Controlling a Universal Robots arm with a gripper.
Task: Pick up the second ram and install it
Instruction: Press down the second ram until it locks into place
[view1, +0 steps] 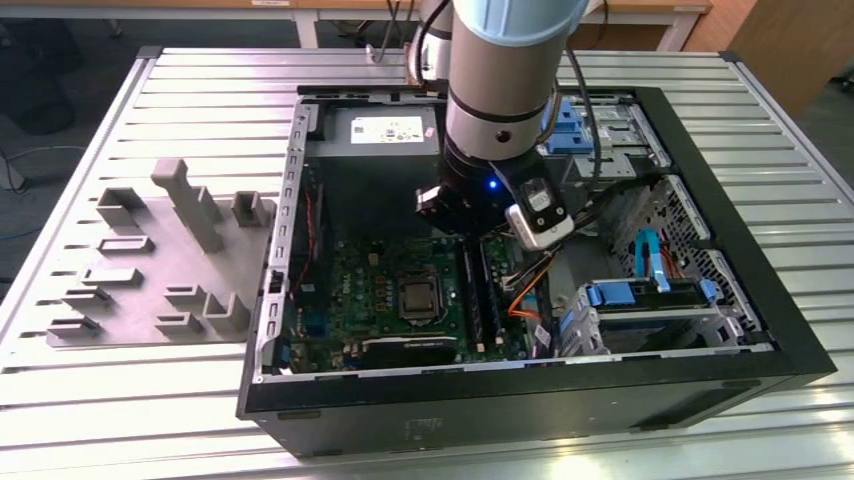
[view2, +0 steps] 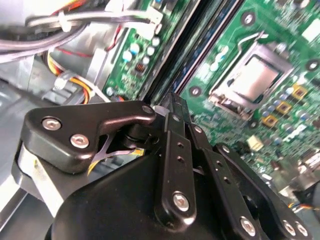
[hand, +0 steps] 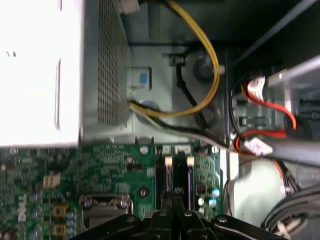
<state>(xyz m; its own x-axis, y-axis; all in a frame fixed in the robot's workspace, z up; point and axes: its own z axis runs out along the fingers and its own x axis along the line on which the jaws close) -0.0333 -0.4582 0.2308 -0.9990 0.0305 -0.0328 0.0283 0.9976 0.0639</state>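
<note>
My gripper (view1: 470, 232) hangs inside the open computer case (view1: 747, 345), low over the motherboard (view1: 387, 285). In both wrist views its black fingers (view2: 172, 145) stand pressed together, shut, with their tips right over the memory slots (hand: 178, 172). Long dark sticks lie in those slots (view1: 483, 292). One with a bluish stretch (view2: 202, 62), the second ram, runs away from the fingertips. I cannot tell whether the tips clamp its edge or only touch it. White latches (hand: 168, 161) close the slots' far ends.
The processor socket (view2: 255, 80) lies beside the slots. Yellow, red and black cables (hand: 210, 75) run near the power supply (hand: 107, 70). Drive cages with blue clips (view1: 641, 290) fill the exterior view's right side. A grey fixture block (view1: 160, 260) stands outside the case on the slatted table.
</note>
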